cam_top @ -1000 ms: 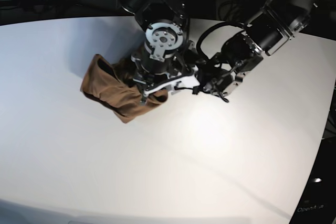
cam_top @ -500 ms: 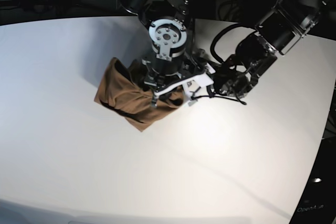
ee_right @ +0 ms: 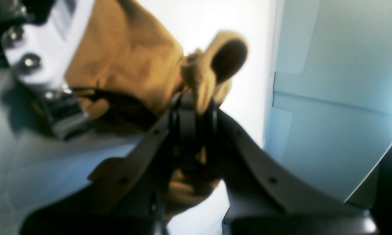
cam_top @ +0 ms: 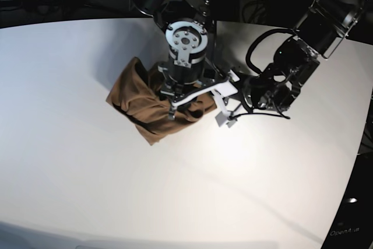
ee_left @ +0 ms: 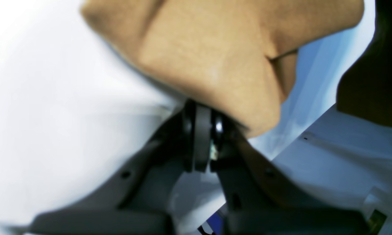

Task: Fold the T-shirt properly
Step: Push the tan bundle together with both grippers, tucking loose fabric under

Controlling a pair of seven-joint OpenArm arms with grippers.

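your two grippers pinch the t-shirt (cam_top: 145,109), bunched in a tan heap on the white table (cam_top: 87,190) left of centre. the left gripper (ee_left: 201,119) is clamped tight on a fold of cloth; the right gripper (ee_right: 194,107) is nearly closed, with fabric caught between its jaws.
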